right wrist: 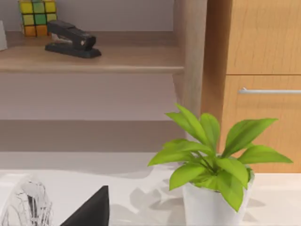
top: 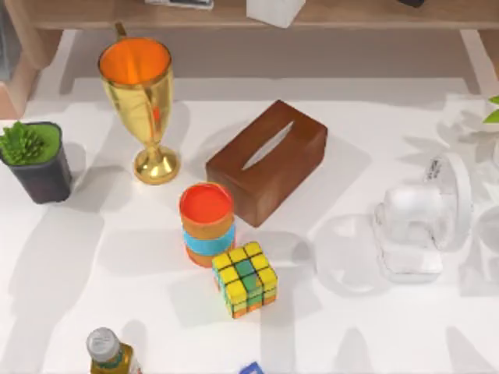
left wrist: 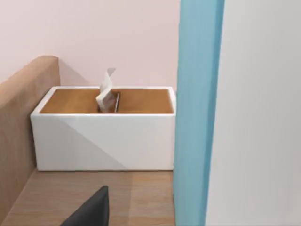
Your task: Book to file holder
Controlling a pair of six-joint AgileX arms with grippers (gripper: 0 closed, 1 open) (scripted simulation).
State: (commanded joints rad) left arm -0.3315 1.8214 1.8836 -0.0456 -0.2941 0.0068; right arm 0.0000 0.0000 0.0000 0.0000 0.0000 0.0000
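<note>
On the table, a plant (top: 31,156), a goblet (top: 140,93), a cup (top: 207,222), a cube (top: 245,278) and a tissue box (top: 265,160) were set from left to middle. A blue corner (top: 251,368), judged to be the book, was seen at the near edge. A pale device with a round face was placed at the right, well apart from it. Whether the left gripper (left wrist: 91,209) or right gripper (right wrist: 91,209) was wide or narrow could not be told. The book was judged not yet delivered.
</note>
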